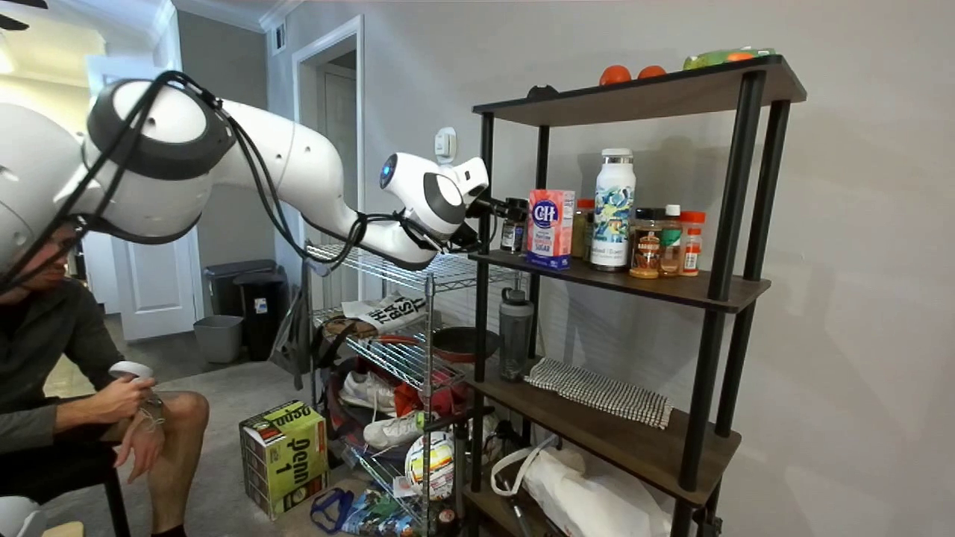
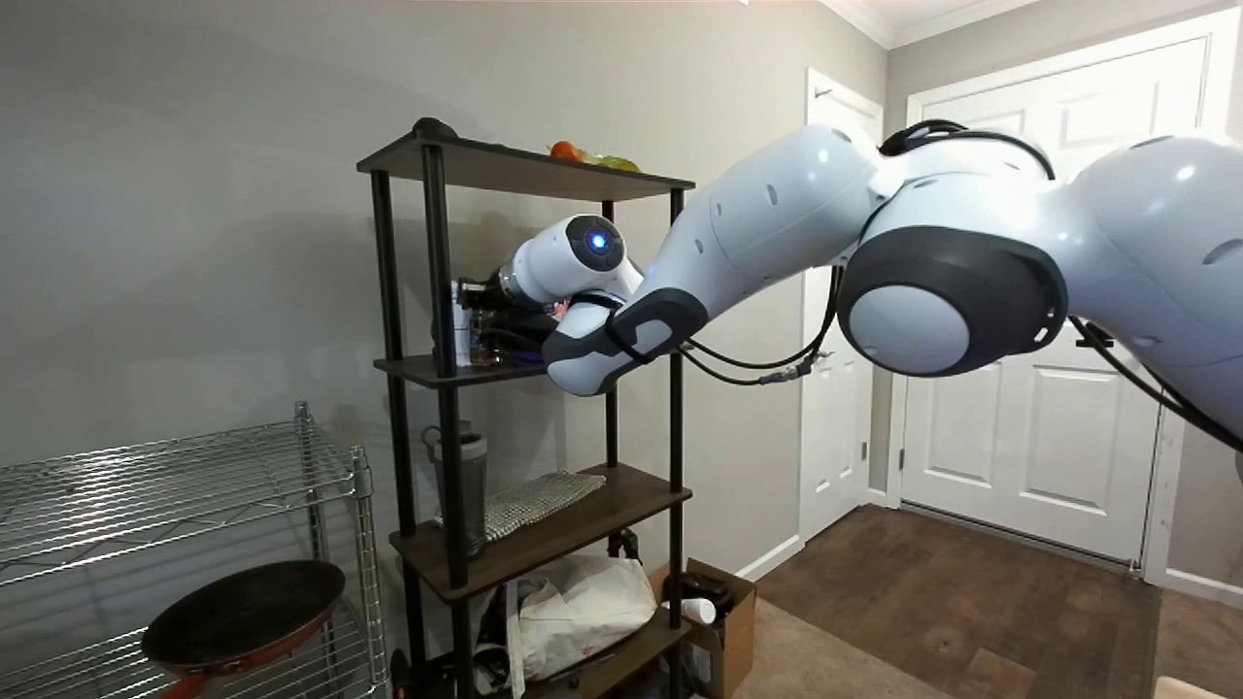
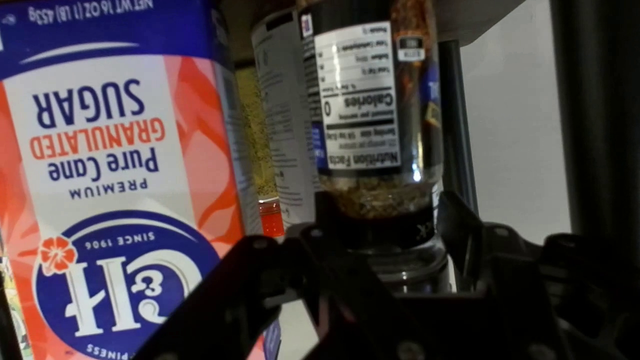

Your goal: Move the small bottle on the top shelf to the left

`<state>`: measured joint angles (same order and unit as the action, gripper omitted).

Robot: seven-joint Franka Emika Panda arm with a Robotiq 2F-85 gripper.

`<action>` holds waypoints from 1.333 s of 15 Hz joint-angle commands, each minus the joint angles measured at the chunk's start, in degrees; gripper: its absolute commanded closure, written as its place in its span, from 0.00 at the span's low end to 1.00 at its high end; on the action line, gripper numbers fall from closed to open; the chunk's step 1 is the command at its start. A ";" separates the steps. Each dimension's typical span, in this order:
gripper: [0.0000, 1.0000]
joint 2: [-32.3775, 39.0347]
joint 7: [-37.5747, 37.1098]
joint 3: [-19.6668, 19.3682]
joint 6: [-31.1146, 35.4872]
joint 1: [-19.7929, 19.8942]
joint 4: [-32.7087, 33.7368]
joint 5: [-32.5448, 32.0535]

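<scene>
The small bottle point(image 1: 513, 237), dark-capped with flakes inside, stands upright at the end of the dark brown shelf board point(image 1: 675, 289) beside a rack post. This board is just below the topmost board point(image 1: 649, 104). My gripper point(image 1: 498, 208) reaches in past the post at the bottle's upper part. In the upside-down wrist view the bottle point(image 3: 357, 100) is between my fingers point(image 3: 384, 220), which sit around its neck and cap. A thin light sliver shows beside the right finger; the left contact is too dark to judge. In an exterior view the gripper point(image 2: 471, 293) shows, but the bottle is not clear.
A sugar carton point(image 1: 550, 227) stands right beside the bottle; it also shows in the wrist view point(image 3: 115, 150). A white water bottle point(image 1: 613, 216) and several spice jars point(image 1: 646, 246) share the board. Rack posts point(image 1: 485, 298) and a white-metal wire rack point(image 2: 175, 485) stand near the arm.
</scene>
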<state>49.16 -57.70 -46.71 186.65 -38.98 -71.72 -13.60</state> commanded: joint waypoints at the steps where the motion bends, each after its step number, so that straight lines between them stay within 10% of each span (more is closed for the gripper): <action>1: 0.71 3.80 -0.94 0.27 -1.22 3.87 6.95 1.61; 15: 0.71 10.13 -1.52 -2.21 -1.46 8.55 15.19 6.82; 16: 0.21 10.33 -1.76 -2.80 -1.69 8.42 15.32 7.27; 20: 0.02 10.82 -1.82 -4.49 -1.58 8.19 15.51 9.02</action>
<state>58.79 -57.86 -48.85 186.10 -31.02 -57.98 -6.11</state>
